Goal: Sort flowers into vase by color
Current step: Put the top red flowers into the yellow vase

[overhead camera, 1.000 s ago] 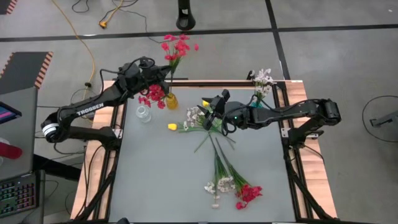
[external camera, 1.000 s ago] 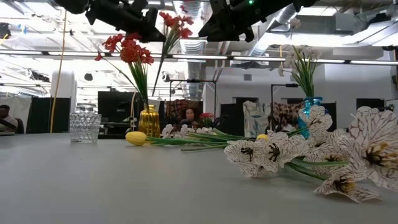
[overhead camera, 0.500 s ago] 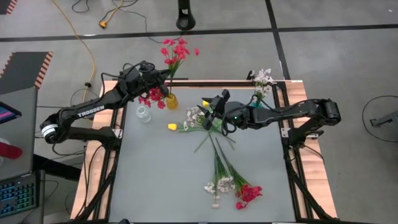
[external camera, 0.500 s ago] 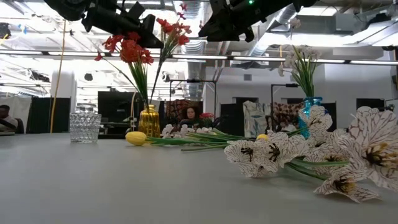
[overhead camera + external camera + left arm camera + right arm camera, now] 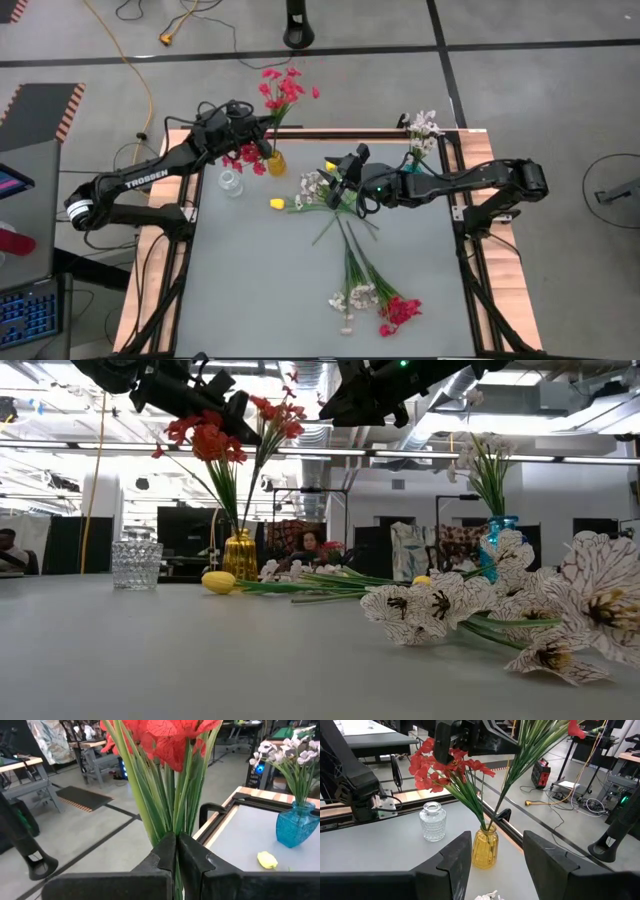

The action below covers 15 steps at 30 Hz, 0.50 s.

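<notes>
Left end effector [image 5: 176, 851] is pinched tight on the green stems of a red flower spray [image 5: 283, 84], stem foot reaching down to the yellow vase [image 5: 275, 161] near the worktop's [image 5: 260, 290] far-left corner, so reds end up together; another red bunch [image 5: 246, 152] is already in it. Clear glass vase [image 5: 230, 183] beside it has nothing in it. Right end effector [image 5: 492, 851] hangs spread and empty over the loose pile [image 5: 325, 192] mid-worktop, likely next pick. White flowers [image 5: 421, 130] sit in the blue vase [image 5: 498, 532] at the far-right corner. More stems [image 5: 372, 298] lie toward the near edge.
</notes>
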{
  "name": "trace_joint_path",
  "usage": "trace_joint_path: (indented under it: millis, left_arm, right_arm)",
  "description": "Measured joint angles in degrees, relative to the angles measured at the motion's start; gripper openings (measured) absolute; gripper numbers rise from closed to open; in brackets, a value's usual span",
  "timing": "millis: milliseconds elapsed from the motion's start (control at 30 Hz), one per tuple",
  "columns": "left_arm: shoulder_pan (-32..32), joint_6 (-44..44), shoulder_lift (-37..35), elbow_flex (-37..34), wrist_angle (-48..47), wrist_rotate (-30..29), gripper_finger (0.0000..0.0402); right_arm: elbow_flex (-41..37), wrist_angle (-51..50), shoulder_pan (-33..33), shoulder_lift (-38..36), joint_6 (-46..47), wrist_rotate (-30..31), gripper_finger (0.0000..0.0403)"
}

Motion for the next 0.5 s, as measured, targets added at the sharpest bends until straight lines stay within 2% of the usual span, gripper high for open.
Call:
trace_joint_path:
  millis: [300, 500]
  left_arm:
    - [0.00, 0.04, 0.02, 0.00, -0.20, -0.90, 0.0001]
    - [0.00, 0.08, 0.02, 0.00, -0.18, -0.92, 0.0037]
  right_arm:
    - [0.00, -0.02, -0.02, 0.00, 0.01, 0.00, 0.0203]
    - [0.00, 0.00, -0.02, 0.00, 0.02, 0.00, 0.0203]
